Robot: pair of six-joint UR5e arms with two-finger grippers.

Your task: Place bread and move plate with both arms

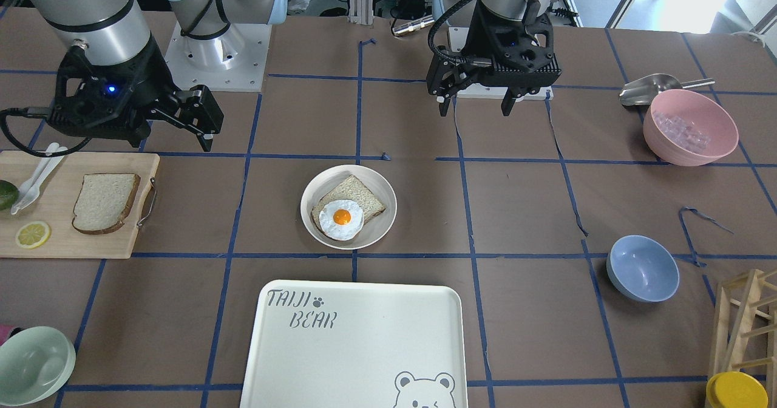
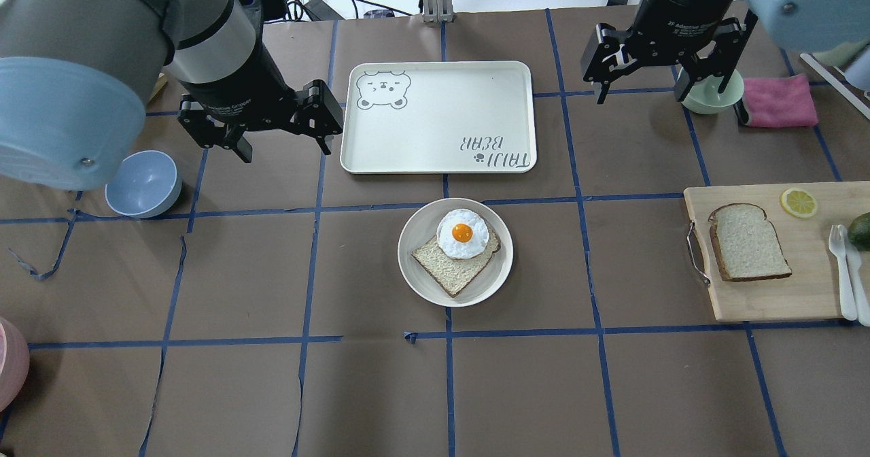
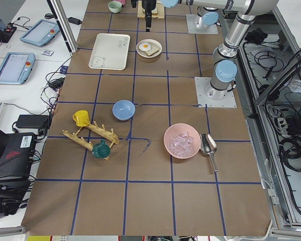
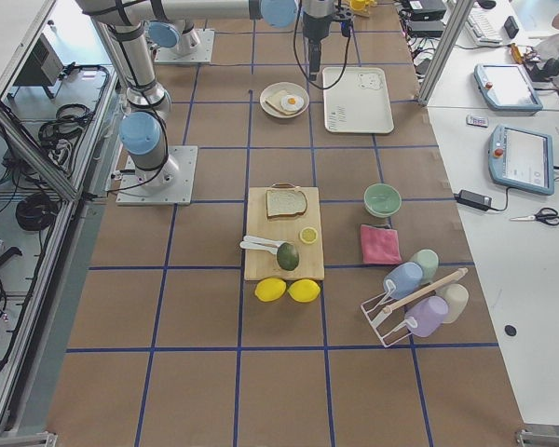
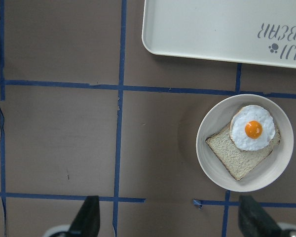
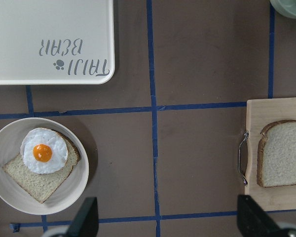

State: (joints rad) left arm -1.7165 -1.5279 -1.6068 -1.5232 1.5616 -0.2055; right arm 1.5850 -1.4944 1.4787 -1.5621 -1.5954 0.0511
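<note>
The pale, brown-crusted square slice of sandwich bread (image 2: 747,241) lay flat on the wooden cutting board (image 2: 768,297), on the right side of the brown worktop (image 2: 380,389). The round white shallow plate (image 2: 425,287) sat mid-worktop, holding a darker wholemeal slice (image 2: 445,270) under a fried egg (image 2: 462,232). The black left pincer (image 2: 285,149) and black right pincer (image 2: 642,95) hung spread, gripping nothing, well apart from both.

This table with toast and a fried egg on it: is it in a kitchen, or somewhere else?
Probably a robotics lab staged as a kitchen: robot arms are bolted to a tape-gridded table, with a control tablet alongside and loose cables beside the frame.
</note>
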